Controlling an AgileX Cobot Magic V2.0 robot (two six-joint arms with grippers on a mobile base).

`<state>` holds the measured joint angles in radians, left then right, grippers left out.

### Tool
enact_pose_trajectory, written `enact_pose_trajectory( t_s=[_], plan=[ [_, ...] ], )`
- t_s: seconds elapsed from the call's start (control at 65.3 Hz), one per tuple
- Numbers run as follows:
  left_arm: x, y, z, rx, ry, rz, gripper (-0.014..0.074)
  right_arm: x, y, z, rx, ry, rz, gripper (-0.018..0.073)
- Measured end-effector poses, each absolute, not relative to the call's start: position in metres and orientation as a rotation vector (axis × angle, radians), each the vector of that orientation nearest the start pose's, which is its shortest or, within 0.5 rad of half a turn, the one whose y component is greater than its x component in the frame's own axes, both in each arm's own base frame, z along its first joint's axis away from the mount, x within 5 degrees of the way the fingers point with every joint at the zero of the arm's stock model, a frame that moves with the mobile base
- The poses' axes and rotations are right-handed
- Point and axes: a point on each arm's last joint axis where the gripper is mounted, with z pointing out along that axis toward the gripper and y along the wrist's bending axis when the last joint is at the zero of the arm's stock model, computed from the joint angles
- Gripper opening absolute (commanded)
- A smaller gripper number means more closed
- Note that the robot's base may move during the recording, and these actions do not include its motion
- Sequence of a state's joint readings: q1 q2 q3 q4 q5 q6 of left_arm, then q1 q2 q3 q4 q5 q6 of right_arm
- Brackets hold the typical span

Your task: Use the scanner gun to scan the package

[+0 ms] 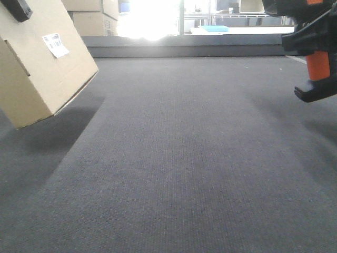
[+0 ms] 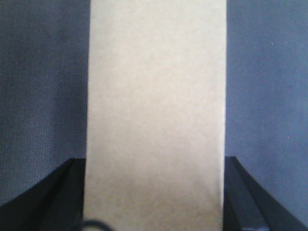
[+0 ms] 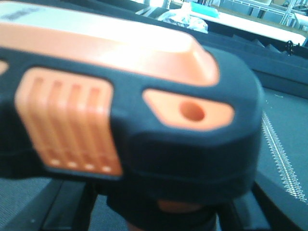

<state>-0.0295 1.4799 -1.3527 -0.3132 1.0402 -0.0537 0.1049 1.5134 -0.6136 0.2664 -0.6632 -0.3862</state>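
Note:
A tan cardboard package [image 1: 42,68] with a white barcode label [image 1: 55,45] hangs tilted above the grey carpet at the upper left of the front view. My left gripper [image 2: 154,202] is shut on it; in the left wrist view the package [image 2: 156,110] fills the middle between the two black fingers [image 2: 53,197]. My right gripper [image 3: 159,211] is shut on the handle of an orange and black scanner gun [image 3: 125,101], which fills the right wrist view. In the front view the scanner gun [image 1: 315,58] is raised at the upper right edge, well apart from the package.
Grey carpet [image 1: 179,158] covers the table. A dark raised ledge [image 1: 184,47] runs along the far edge. Stacked cardboard boxes [image 1: 92,16] stand at the back left. A bright window sits behind.

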Motion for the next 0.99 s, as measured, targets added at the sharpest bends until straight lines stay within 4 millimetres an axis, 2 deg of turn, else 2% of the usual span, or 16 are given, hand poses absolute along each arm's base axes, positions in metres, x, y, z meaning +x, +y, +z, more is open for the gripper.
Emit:
enact_pose_trajectory(
  t_s=[0.199, 0.352, 0.627, 0.995],
  plan=[
    [0.306, -0.033, 0.343, -0.153, 2.632, -0.441, 0.0171, 0.312, 0.018, 0.215, -0.143, 1.774, -0.200, 0.0254],
    [0.306, -0.036, 0.344, -0.164, 2.627, -0.480, 0.0171, 0.318, 0.024, 0.218, -0.165, 1.776, -0.187, 0.0225],
    [0.306, -0.038, 0.345, -0.172, 2.617, -0.514, 0.0171, 0.316, 0.048, 0.219, -0.229, 1.773, -0.142, 0.0204],
    [0.307, -0.038, 0.345, -0.173, 2.612, -0.513, 0.0171, 0.314, 0.053, 0.218, -0.172, 1.797, -0.165, 0.0204]
  ],
)
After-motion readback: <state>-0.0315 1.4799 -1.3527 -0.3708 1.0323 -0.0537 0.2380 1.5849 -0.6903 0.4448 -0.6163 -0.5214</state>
